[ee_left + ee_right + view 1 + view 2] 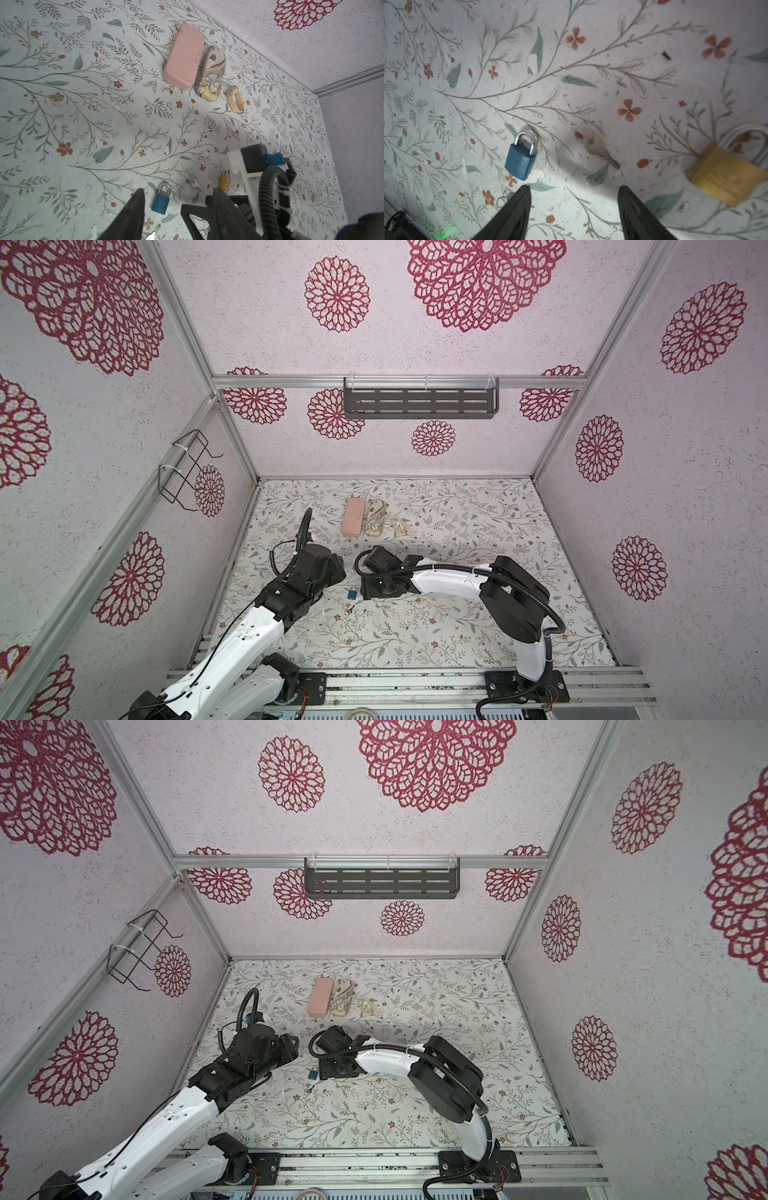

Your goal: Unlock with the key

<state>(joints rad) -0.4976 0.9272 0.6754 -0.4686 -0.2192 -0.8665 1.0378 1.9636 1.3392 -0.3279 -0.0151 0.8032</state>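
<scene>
White link shells (444,585), black joint housings (515,605), black corrugated cable conduit (264,191), white zip ties (284,188).

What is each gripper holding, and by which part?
Nothing is held. The left gripper and the right gripper both stand open; the key in the right wrist view lies untouched.

On the floral tabletop (591,62) lie blue padlock (520,161), key (598,148), yellow padlock (724,176), pink case (184,56), map-print case (212,73) and watch (234,99).
</scene>
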